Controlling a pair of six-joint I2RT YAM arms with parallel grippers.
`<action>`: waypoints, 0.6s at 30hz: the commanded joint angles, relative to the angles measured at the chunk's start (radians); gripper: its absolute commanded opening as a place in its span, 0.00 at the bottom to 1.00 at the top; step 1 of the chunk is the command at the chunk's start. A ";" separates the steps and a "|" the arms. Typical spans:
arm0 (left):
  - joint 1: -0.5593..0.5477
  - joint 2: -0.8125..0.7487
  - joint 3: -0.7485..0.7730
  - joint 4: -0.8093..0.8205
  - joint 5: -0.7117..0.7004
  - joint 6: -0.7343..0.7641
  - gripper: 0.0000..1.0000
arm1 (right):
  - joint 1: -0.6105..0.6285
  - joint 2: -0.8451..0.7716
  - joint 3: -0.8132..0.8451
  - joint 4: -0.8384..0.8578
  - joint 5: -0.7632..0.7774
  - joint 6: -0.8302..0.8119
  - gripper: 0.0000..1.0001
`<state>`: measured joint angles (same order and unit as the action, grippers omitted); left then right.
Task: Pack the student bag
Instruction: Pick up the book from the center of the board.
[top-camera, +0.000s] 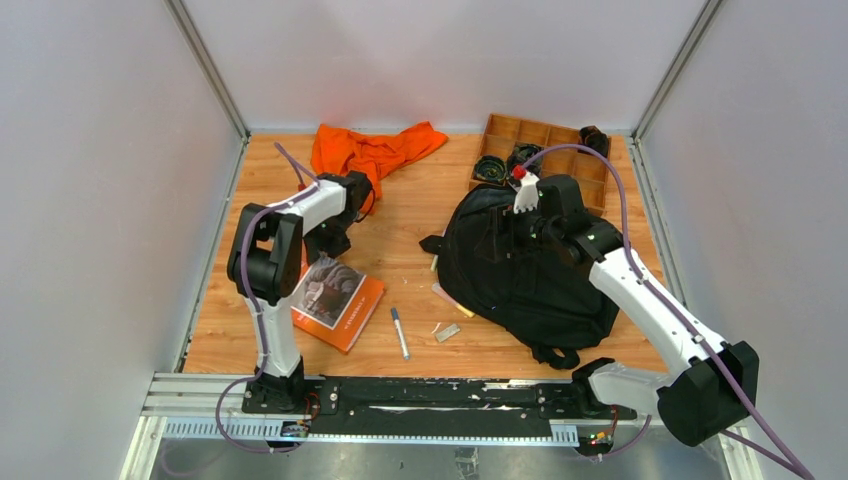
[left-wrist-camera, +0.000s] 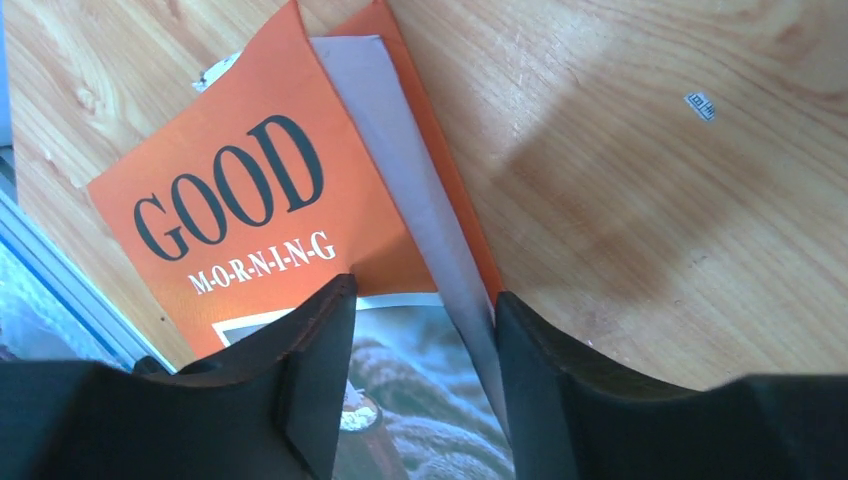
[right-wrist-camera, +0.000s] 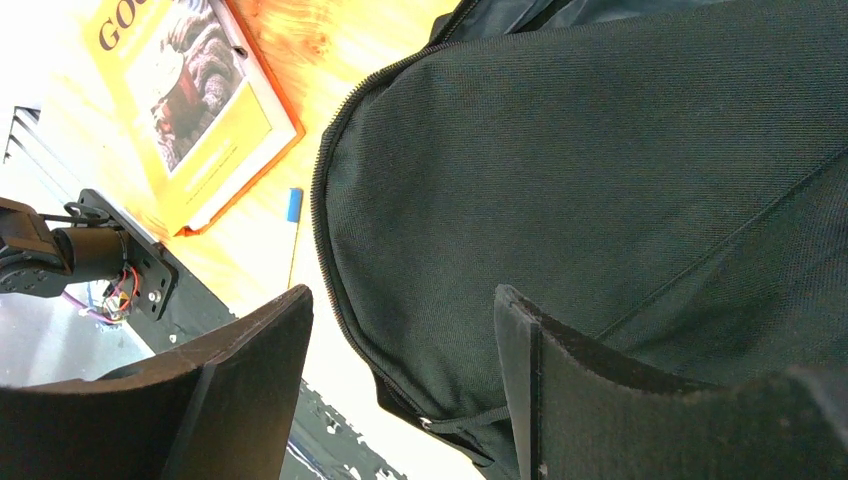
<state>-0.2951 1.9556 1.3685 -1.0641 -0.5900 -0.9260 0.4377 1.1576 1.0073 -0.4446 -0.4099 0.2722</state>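
Student bag (top-camera: 530, 270), location: lying flat on the table (top-camera: 420, 215), just on the near side of the wooden tray (top-camera: 548, 128), far edge appearing to reach it.
Student bag, long axis: running from the tray end toward the arm bases, slanting slightly rightward; strap loop trailing at the end farthest from the tray.
Student bag, opening: showing a gap at the end nearest the tray; zipper line curving along the left-hand edge.
Right gripper (right-wrist-camera: 400, 310): hovering over the black fabric at the bag end nearest the tray, jaws standing well apart, clamping nothing; judging it placed there to seek the zipper or steady the bag.
Left gripper (left-wrist-camera: 420, 300): hanging low over the orange book (left-wrist-camera: 250, 200), well left of the tray and nearer the bases; jaws parted, straddling the page edge, not visibly pinching it.
Book, reason for placement: lying outside the bag, presumably awaiting packing.
Pen (top-camera: 400, 332): lying between book and bag, well nearer the bases than the tray.
Orange cloth (top-camera: 370, 150): lying crumpled left of the tray, at like depth.
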 joint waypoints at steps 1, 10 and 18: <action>0.002 0.032 0.001 -0.015 -0.014 -0.001 0.46 | -0.005 0.003 0.003 -0.017 -0.017 -0.010 0.70; -0.089 0.015 0.114 0.028 0.068 0.215 0.00 | -0.005 0.019 0.002 -0.011 -0.014 -0.002 0.70; -0.214 -0.022 0.165 0.055 0.056 0.339 0.00 | -0.005 0.018 0.001 -0.011 -0.009 0.000 0.70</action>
<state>-0.4637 1.9682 1.5192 -1.0592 -0.5678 -0.6739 0.4377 1.1782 1.0073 -0.4454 -0.4183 0.2726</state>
